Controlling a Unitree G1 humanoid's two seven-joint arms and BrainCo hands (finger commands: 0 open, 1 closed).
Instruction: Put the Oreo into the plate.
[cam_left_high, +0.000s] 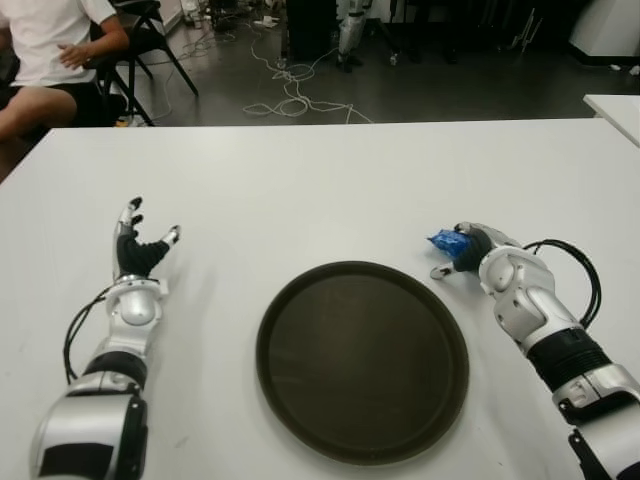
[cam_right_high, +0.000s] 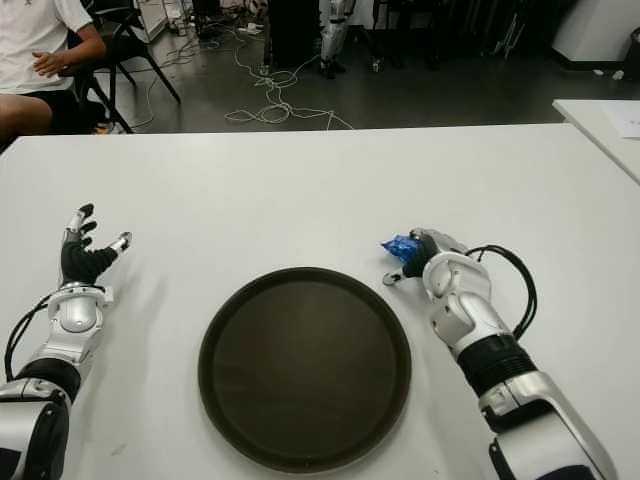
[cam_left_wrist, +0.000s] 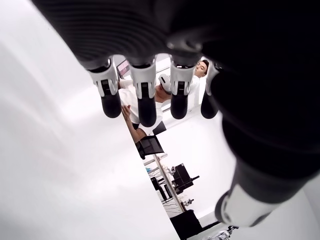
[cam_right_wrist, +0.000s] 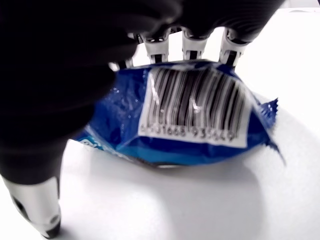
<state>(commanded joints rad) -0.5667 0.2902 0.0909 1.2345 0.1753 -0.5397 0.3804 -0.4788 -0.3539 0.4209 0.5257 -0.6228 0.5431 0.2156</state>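
Blue Oreo packet (cam_right_wrist: 192, 117) is being grasped by the right hand (cam_left_high: 470, 248) beside the empty plate (cam_left_high: 362, 362), ready for transfer; left hand (cam_left_high: 138, 250) is idling, fingers (cam_left_wrist: 145, 95) released.

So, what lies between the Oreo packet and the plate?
The right thumb: in the left eye view it and a strip of white table separate the Oreo packet, gripped by the right hand, from the plate.

Even overhead light is washing the white desk (cam_left_high: 320, 180) bright, the plate (cam_left_high: 362, 362) is glinting faintly, and both wrist views are showing blurred, near-black fingers close up.
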